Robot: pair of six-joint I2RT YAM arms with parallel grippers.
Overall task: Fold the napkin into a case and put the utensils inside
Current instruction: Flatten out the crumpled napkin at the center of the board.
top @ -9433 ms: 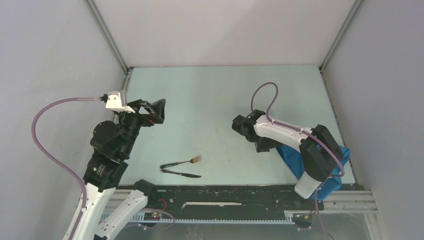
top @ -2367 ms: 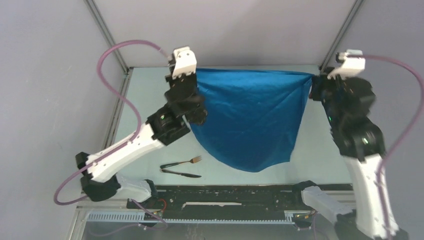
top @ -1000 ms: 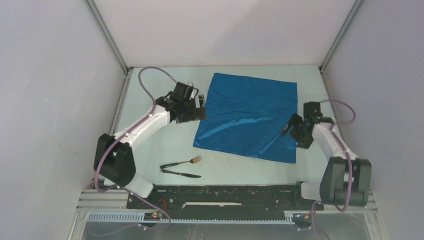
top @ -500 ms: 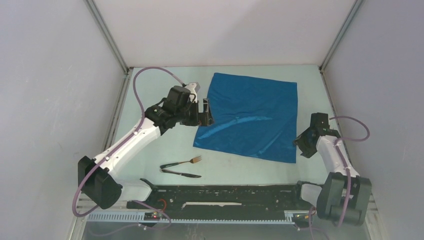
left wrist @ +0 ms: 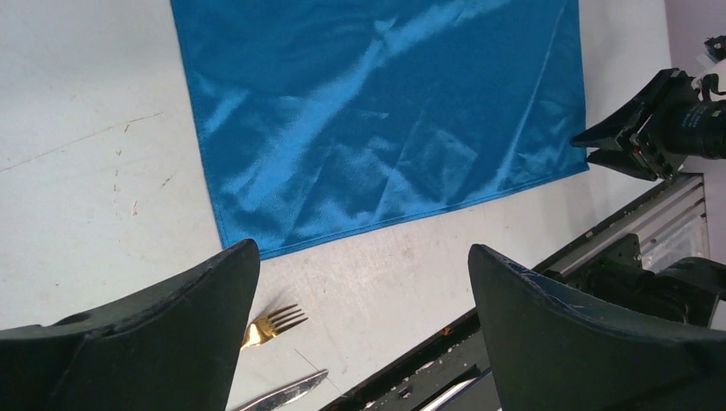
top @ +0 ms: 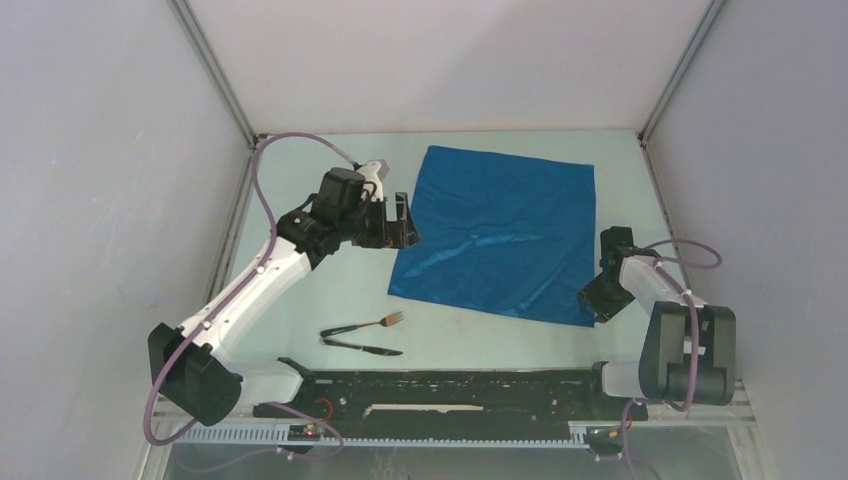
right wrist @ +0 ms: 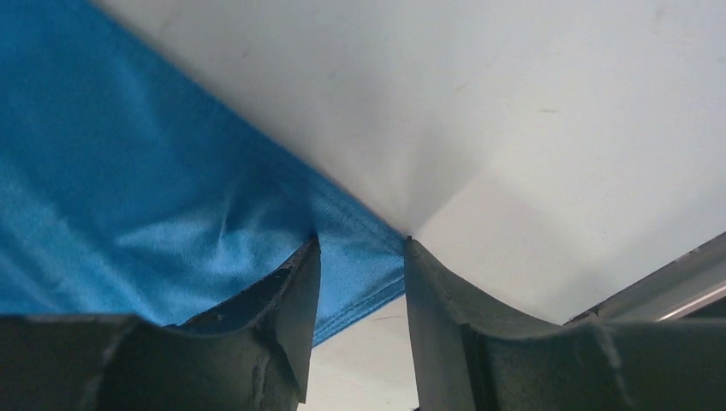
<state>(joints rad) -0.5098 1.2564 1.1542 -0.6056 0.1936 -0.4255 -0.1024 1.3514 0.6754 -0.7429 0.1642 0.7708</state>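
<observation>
**Top view.** You see the napkin (top: 500, 235) spread flat on the table (top: 330, 190), bright blue and lightly creased. The left gripper (top: 400, 220) stands at its 9 o'clock edge with fingers wide. The right gripper (top: 592, 300) sits at its 5 o'clock corner. The fork (top: 385, 321) and knife (top: 365, 347) lie apart at 7 o'clock.

**Left wrist view.** The glossy napkin (left wrist: 385, 111) lies beyond the wide-spread fingers (left wrist: 171, 342).

**Right wrist view.** The napkin's (right wrist: 128, 188) corner lies flat between narrowed fingers (right wrist: 282, 300), and a gap shows between them.
</observation>
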